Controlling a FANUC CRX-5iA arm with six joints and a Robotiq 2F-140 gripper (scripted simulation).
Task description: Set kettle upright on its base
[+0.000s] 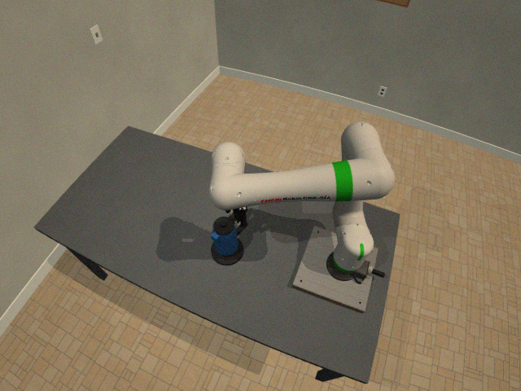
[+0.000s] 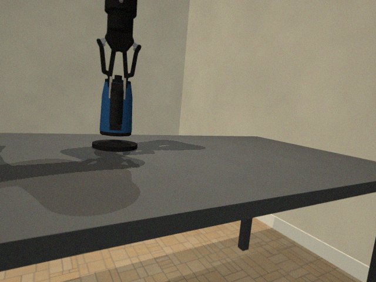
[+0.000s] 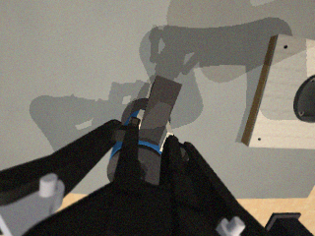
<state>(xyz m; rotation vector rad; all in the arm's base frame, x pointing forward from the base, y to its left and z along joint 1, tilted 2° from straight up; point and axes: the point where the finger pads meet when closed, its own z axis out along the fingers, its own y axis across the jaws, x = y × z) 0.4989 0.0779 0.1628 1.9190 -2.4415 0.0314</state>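
blue kettle (image 2: 116, 106) hangs upright, fingers (image 2: 106, 87) clamped on its handle, just above and roughly centred over base (image 2: 114, 145) on tabletop (image 2: 242, 170).

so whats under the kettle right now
The round black base lies on the table just below the blue kettle, which hangs upright in the claw, not touching it. The stud and the kettle's ring are hidden.
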